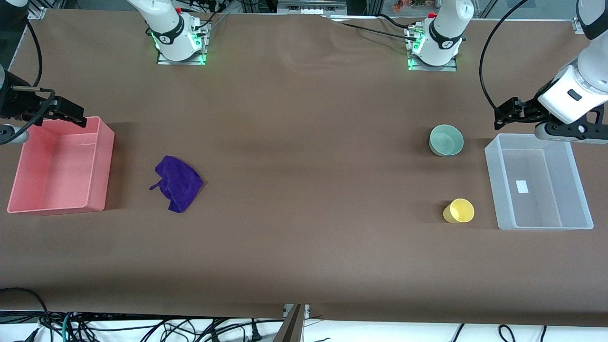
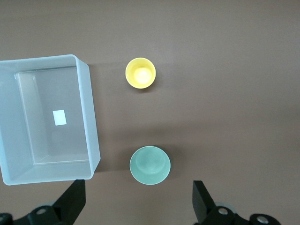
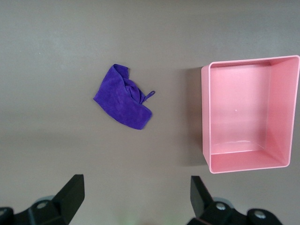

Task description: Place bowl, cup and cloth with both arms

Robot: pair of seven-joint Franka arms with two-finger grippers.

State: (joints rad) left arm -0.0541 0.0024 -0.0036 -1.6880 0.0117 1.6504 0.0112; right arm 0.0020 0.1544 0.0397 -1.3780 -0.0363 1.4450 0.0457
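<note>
The mint-green bowl (image 1: 446, 140) stands upright toward the left arm's end of the table; it also shows in the left wrist view (image 2: 149, 165). The yellow cup (image 1: 459, 211) stands nearer to the front camera than the bowl, and shows in the left wrist view (image 2: 140, 73). The purple cloth (image 1: 178, 182) lies rumpled toward the right arm's end, and shows in the right wrist view (image 3: 124, 97). My left gripper (image 1: 504, 116) (image 2: 138, 190) is open and empty, up over the table by the clear bin's corner. My right gripper (image 1: 71, 115) (image 3: 136, 185) is open and empty over the pink bin's rim.
An empty clear plastic bin (image 1: 538, 181) (image 2: 89, 117) stands beside the bowl and cup at the left arm's end. An empty pink bin (image 1: 102, 164) (image 3: 206, 117) stands beside the cloth at the right arm's end. Brown table surface lies between them.
</note>
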